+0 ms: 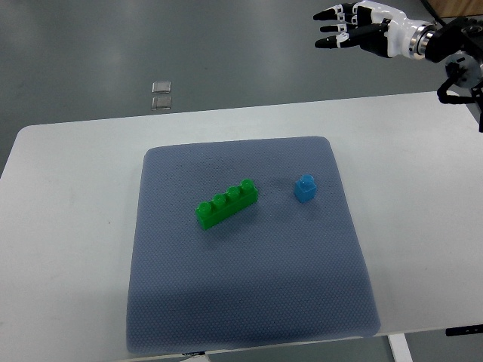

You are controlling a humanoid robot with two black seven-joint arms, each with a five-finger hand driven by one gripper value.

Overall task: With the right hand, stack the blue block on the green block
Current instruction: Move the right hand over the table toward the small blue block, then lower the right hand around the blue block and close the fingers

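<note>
While blue block [306,188] sits on mat [249,302], right hand's fingers [332,29] well apart, spread

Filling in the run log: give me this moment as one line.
right robot hand: open, raised beyond table | blue block: on mat, untouched | green block: on mat, left of blue | stack: not started

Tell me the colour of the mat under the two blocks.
The textured fabric mat is greyish blue, lying on the white table; the top view shows it.
</note>
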